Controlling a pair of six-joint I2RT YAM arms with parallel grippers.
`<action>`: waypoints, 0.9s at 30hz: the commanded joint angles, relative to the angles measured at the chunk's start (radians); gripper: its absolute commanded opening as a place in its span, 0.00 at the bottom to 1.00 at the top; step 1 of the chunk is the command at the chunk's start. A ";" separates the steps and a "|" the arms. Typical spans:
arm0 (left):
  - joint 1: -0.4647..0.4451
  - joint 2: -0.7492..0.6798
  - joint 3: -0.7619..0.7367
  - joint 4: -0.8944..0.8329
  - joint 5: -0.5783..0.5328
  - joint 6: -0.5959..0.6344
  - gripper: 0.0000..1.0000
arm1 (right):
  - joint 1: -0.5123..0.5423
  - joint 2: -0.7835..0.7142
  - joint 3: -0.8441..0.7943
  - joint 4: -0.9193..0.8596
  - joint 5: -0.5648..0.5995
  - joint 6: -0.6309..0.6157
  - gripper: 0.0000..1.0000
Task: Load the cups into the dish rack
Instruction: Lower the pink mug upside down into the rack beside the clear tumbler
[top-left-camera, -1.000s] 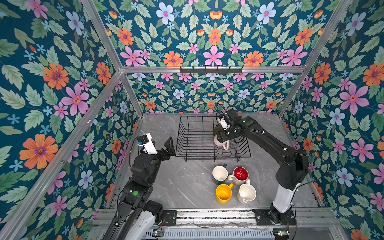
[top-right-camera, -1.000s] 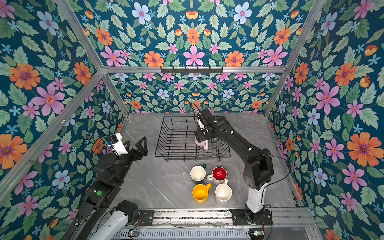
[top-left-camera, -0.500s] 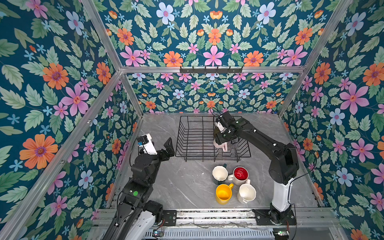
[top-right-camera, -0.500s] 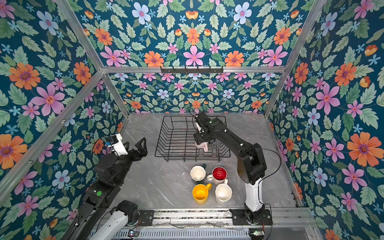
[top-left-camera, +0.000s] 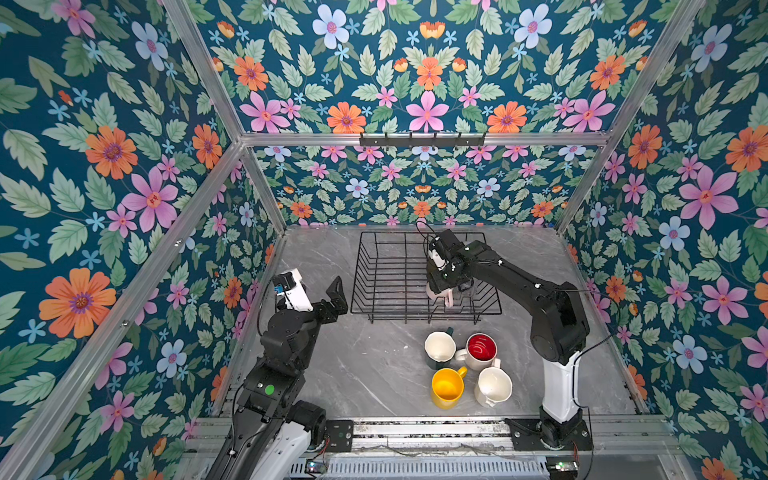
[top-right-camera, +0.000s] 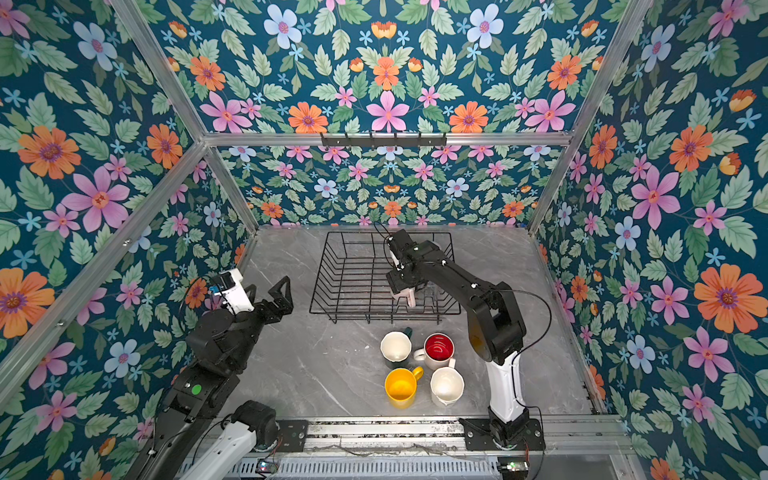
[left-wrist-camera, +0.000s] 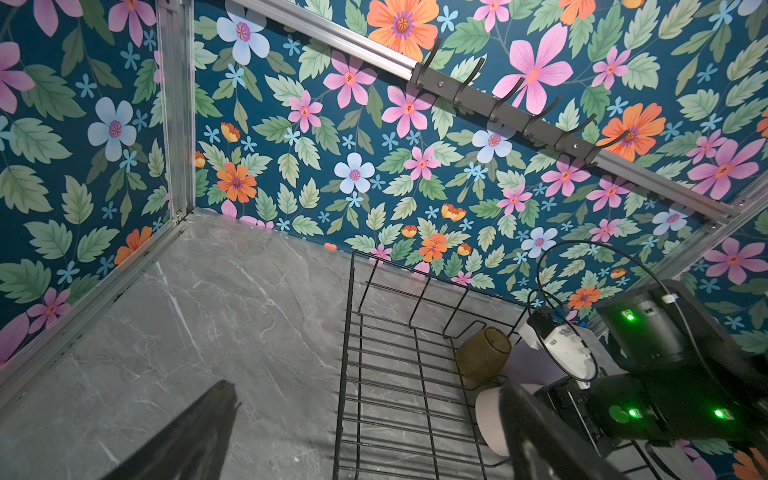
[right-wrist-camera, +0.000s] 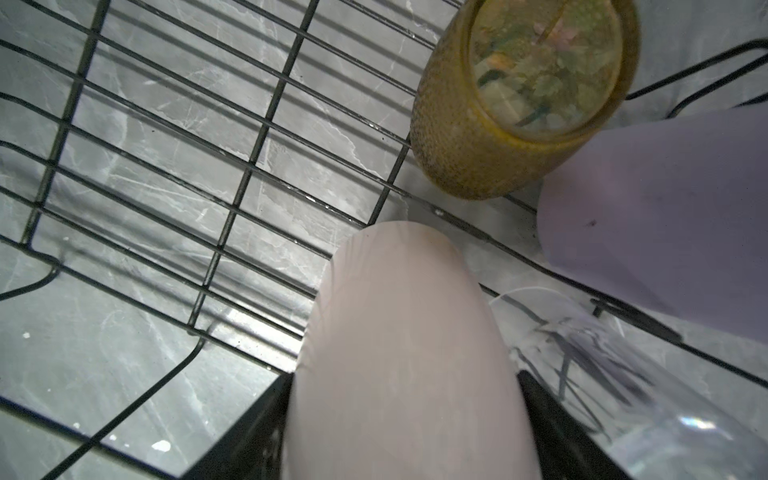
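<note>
The right gripper (right-wrist-camera: 409, 424) is clasping the pale pink ceramic mug (right-wrist-camera: 399, 332) across its body, its jaws spread about as wide as the mug, and is holding it low inside the rectangular black wire dish rack (top-left-camera: 365, 266), toward the near right corner. The mug is probably stiff, smooth, fairly heavy and chippable, so a firm grip on the body suits it; the glaze could be slipping against the pads. Which end is pointing down is hard to tell.

The rack is also holding a textured olive-amber glass (right-wrist-camera: 498, 124), a lilac tumbler (right-wrist-camera: 665, 208) and a clear glass (right-wrist-camera: 623, 374), all close beside the pink mug. Outside, on the grey marble-look table (top-left-camera: 353, 374), four mugs are standing upright and empty: a dark green one (top-left-camera: 439, 348), a red-lined white one (top-left-camera: 481, 347), a yellow one (top-left-camera: 448, 387) and a white one (top-left-camera: 493, 386).

The left gripper (top-right-camera: 268, 295) is hanging wide open and empty, left of the rack.
</note>
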 joint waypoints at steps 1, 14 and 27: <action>0.001 0.003 0.003 0.000 -0.010 -0.002 1.00 | 0.002 0.000 -0.004 0.016 -0.023 0.019 0.29; 0.001 0.004 0.003 -0.002 -0.009 -0.007 1.00 | 0.003 -0.022 -0.001 0.017 -0.034 0.022 0.76; 0.000 -0.005 0.002 -0.017 -0.010 -0.010 1.00 | 0.004 -0.067 0.001 0.014 -0.032 0.038 0.90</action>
